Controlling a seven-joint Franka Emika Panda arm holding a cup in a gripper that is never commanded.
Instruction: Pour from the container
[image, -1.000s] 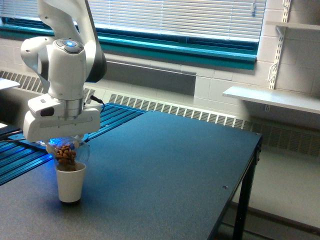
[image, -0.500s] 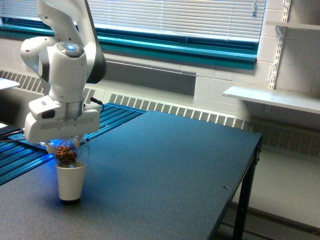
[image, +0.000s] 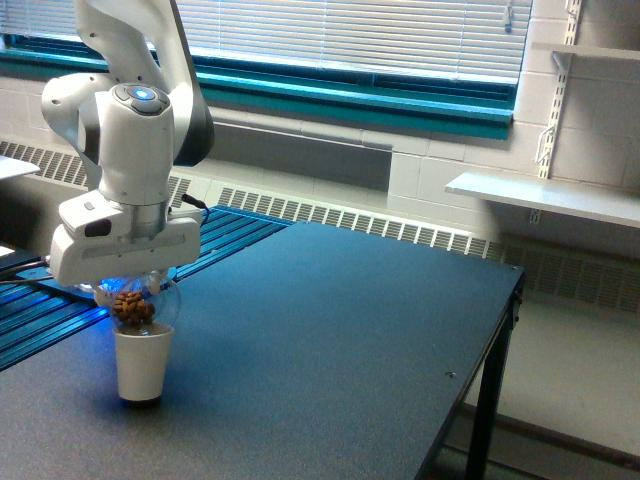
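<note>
Glass container (image: 140, 305), nuts inside, clamped in gripper (image: 128, 290), directly over paper cup (image: 141, 367) near table's (image: 330, 330) front-left edge.

Counts of things on and around a dark table.
One robot arm (image: 130, 130) at upper left; one clear container (image: 140, 305) of brown pieces; one white paper cup (image: 142, 365) at lower left; one dark table (image: 330, 340); two white wall shelves (image: 545, 195) at right.
</note>
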